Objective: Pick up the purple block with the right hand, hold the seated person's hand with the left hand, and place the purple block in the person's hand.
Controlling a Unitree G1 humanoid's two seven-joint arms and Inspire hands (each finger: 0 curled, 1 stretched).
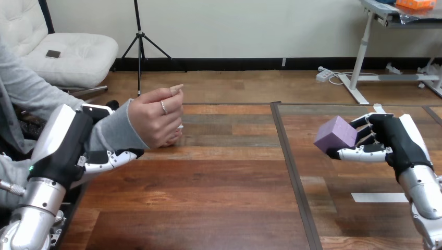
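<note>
While gripping purple block (336, 134) in right hand (388, 140) above bench (234, 198) at right, clasps person's wrist (112, 130) with left hand (70, 148), steadying person's hand (154, 117), loosely curled, for delivery.

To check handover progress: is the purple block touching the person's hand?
Apart. The head view shows the purple block in the right robot hand, far across the table from the person's hand.

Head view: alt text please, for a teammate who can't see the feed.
The robot's right hand grips a purple block at the view's right, over the wooden table. At the left, its left hand is curled round the person's wrist; the person's hand is loosely closed, well apart from the block.
</note>
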